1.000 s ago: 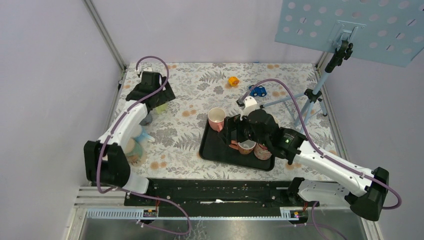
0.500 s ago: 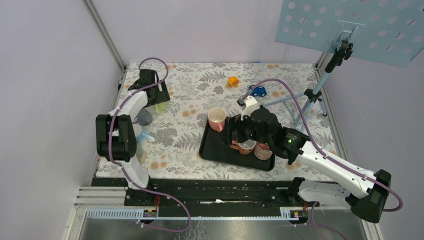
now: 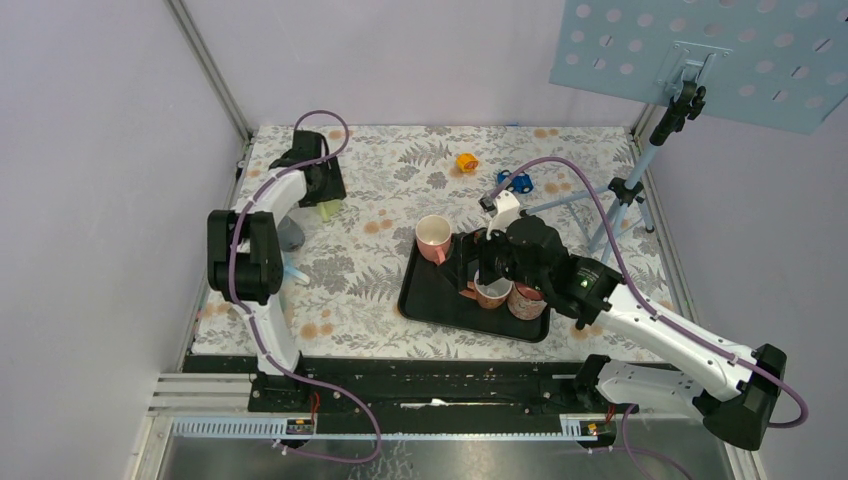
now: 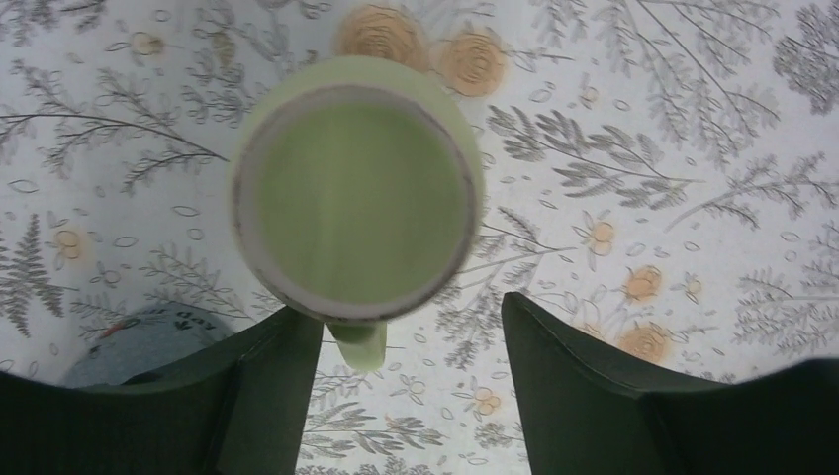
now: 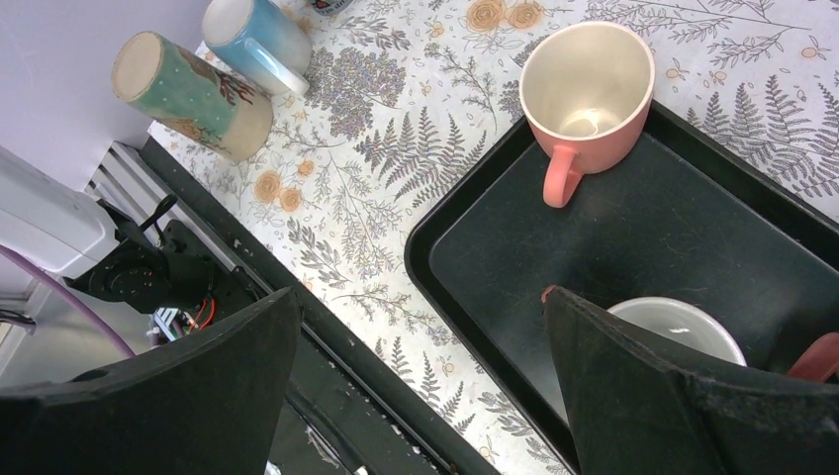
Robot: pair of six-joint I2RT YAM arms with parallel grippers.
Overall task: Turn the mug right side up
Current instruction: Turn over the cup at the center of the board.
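A pale green mug [image 4: 356, 198] stands upside down on the floral cloth, its unglazed foot ring facing the left wrist camera. Its handle [image 4: 360, 343] points toward the camera and lies between the fingers, close beside the left one. My left gripper [image 4: 406, 307] is open just above the mug, and no finger is seen pressing on it. From above, the green mug [image 3: 327, 210] peeks out under the left gripper [image 3: 318, 193] at the far left. My right gripper [image 5: 418, 292] hovers open over the black tray [image 5: 643, 237], holding nothing.
A pink mug [image 5: 586, 84] stands upright at the tray's corner, and two more mugs [image 3: 508, 298] sit in the tray. A teal mug [image 5: 188, 94] and a blue mug [image 5: 255, 40] lie near the left edge. A grey object [image 4: 139, 341] lies beside the green mug. A tripod [image 3: 625, 190] stands at the right.
My left arm has moved down and swung its gripper a little right over the green mug, with the fingers drawing somewhat closer together. The right arm has barely shifted.
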